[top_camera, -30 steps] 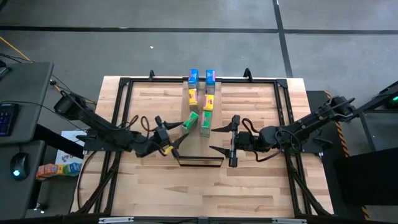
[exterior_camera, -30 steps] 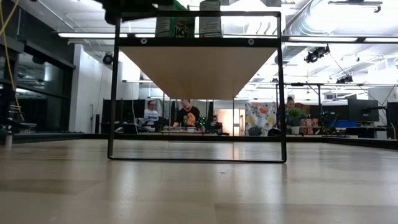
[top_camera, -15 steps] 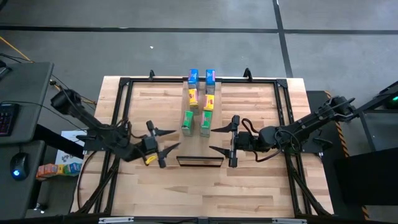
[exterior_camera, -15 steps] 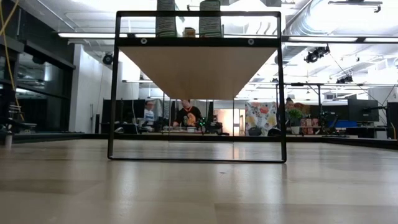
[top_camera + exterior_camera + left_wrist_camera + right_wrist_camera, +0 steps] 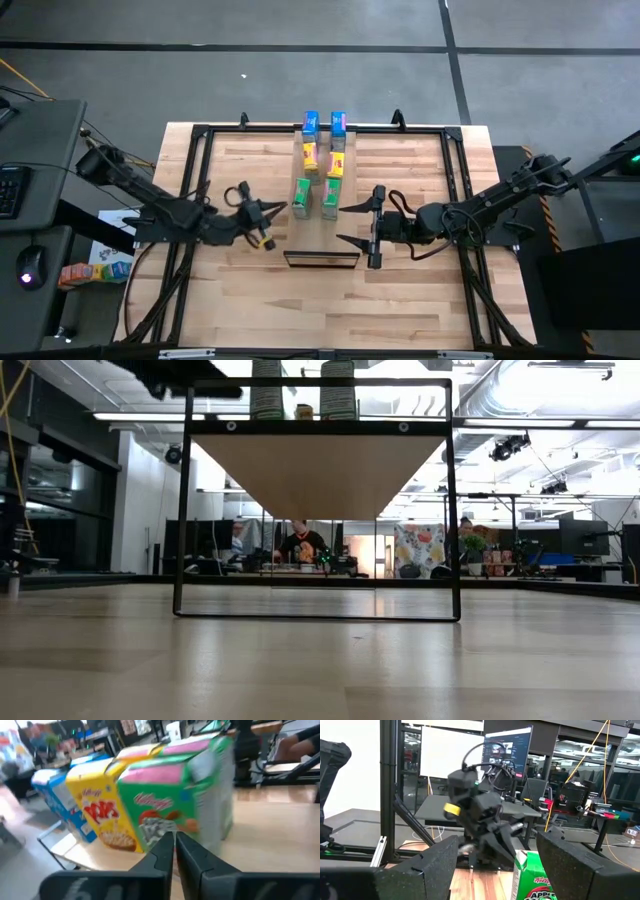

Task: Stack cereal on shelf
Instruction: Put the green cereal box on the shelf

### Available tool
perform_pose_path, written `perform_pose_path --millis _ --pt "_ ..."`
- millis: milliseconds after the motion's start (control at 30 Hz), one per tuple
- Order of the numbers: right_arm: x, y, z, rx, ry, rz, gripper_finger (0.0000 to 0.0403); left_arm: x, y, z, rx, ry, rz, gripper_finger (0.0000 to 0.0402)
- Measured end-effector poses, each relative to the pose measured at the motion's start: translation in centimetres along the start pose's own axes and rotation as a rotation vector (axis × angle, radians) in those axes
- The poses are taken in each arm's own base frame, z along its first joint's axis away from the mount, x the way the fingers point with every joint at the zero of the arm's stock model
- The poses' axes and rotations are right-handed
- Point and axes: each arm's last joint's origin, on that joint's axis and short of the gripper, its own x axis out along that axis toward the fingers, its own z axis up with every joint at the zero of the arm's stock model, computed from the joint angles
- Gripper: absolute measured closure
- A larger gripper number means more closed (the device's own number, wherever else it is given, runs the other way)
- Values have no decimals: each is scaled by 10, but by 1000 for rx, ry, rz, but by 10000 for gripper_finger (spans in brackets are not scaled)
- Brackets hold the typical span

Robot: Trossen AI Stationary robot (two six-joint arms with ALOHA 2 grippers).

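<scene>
Those cereal boxes (image 5: 318, 160) are light, crushable card, so pinch the flat sides gently. Left gripper (image 5: 262, 213) is pinched closed with nothing in it, just off the shelf's (image 5: 321, 230) left edge; right gripper (image 5: 375, 226) gapes empty.

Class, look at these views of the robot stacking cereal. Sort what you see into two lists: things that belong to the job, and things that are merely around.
Belongs to the job:
- six cereal boxes, in two rows
- shelf carrying them
- left gripper, shut, empty, beside the boxes
- right gripper, open, waiting

Merely around:
- striped tabletop
- black frame around the table
- people in the room behind
</scene>
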Motion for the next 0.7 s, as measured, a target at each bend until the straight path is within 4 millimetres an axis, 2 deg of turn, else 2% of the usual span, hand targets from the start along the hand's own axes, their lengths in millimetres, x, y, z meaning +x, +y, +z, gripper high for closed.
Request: perform_pose_path --millis 233,700 --pt "0 0 -1 3 6 2 135 20 10 -10 -38 76 12 399" --pt "0 0 -1 4 6 5 135 22 5 -10 -85 88 -155 401"
